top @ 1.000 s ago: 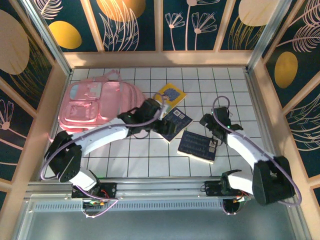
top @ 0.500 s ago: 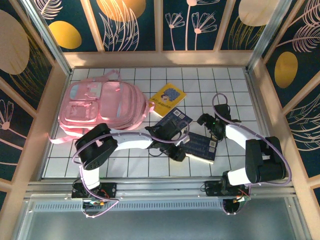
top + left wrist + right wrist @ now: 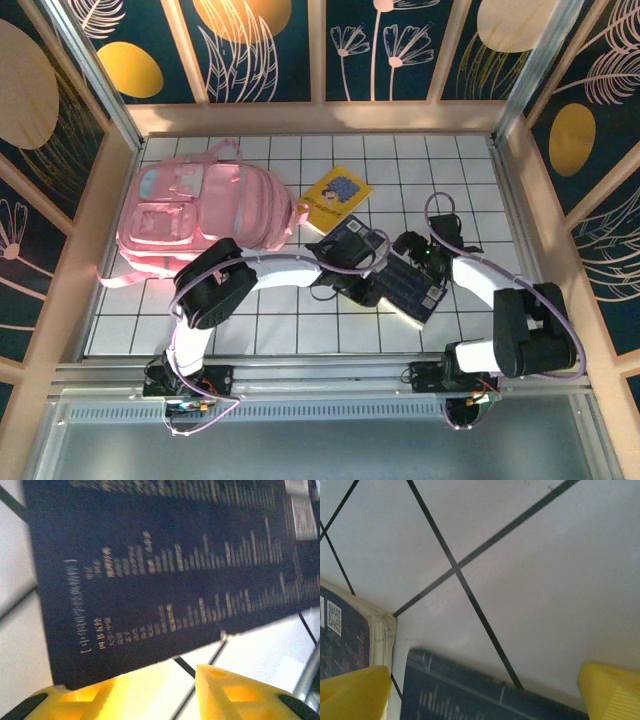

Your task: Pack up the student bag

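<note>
The student bag (image 3: 200, 215) is seen lying flat at about ten o'clock on the tiled table (image 3: 470, 170), well apart from both grippers. The left gripper (image 3: 160, 700) is held partly open, with nothing between its yellow fingers and the edge of a dark book (image 3: 165, 570) just at its twelve o'clock. The right gripper (image 3: 485, 695) is spread wide and empty over the table, a cream-edged book (image 3: 345, 635) at its nine o'clock.

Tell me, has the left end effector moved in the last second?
Yes. The left end effector went rightward and nearer the arms' bases, away from the yellow book.
</note>
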You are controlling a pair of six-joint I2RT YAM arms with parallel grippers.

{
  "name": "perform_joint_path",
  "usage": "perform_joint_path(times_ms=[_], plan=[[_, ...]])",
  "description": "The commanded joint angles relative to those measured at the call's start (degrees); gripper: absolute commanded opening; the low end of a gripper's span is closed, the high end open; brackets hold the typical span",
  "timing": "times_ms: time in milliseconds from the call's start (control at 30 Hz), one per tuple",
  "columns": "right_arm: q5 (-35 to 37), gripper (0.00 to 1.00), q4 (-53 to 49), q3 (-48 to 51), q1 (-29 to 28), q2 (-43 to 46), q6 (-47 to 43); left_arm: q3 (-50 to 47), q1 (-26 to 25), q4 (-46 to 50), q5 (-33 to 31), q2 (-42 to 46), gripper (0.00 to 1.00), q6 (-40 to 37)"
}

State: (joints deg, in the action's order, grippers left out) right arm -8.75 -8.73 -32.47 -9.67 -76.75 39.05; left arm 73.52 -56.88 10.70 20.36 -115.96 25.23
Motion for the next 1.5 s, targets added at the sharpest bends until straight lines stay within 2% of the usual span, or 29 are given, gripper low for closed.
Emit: perform_joint_path(times_ms=[0, 233, 333, 433, 500, 600, 767, 833, 933, 1133, 1267, 1467], plan=[[-2.9, 0.97, -3.0, 3.1, -1.1, 2.0, 0.6, 3.0, 4.0, 0.2, -3.8, -1.3, 0.40, 0.8], [-8.6, 0.97, -1.5, 7.6, -5.1, 8.3, 6.3, 5.6, 7.7, 0.4, -2.9, -4.8, 0.43, 0.9], [-9.6, 0.97, -1.0, 8.1, -9.8, 10.8, 8.9, 4.1, 8.8, -0.1, -3.9, -3.4, 0.46, 1.2], [-11.2, 0.97, 0.0, 8.6, -12.0, 11.8, 9.6, 0.8, 10.4, -1.3, -4.3, 0.3, 0.48, 1.9], [-10.1, 0.96, -1.0, 8.6, -12.0, 11.9, 8.2, -1.5, 11.0, -1.7, -4.5, 3.0, 0.50, 2.3], [-4.6, 0.96, -4.3, 7.7, -11.6, 11.9, 5.0, -4.9, 11.0, -1.9, -4.1, 7.0, 0.51, 2.9], [-9.8, 0.95, -2.7, 9.6, -10.0, 12.5, 2.7, -13.3, 11.0, -4.7, -3.0, 15.1, 0.57, 5.0], [-11.0, 0.94, -2.5, 10.9, -9.9, 14.2, 2.3, -16.0, 11.0, -6.3, -0.3, 16.9, 0.58, 6.0], [-13.5, 0.90, -1.0, 13.8, -9.2, 18.2, 2.6, -20.7, 11.0, -12.1, 6.0, 16.9, 0.57, 9.4], [-19.8, 0.79, 2.8, 16.7, -8.2, 20.8, 2.1, -24.2, 11.0, -18.5, 8.7, 14.8, 0.56, 11.8], [-23.5, 0.75, 6.4, 17.1, -8.1, 18.2, 1.2, -23.5, 10.9, -20.5, 10.5, 12.5, 0.55, 12.8], [-27.3, 0.75, 9.4, 16.1, -8.2, 13.4, -1.0, -21.1, 10.8, -21.3, 12.3, 9.4, 0.55, 13.5]])
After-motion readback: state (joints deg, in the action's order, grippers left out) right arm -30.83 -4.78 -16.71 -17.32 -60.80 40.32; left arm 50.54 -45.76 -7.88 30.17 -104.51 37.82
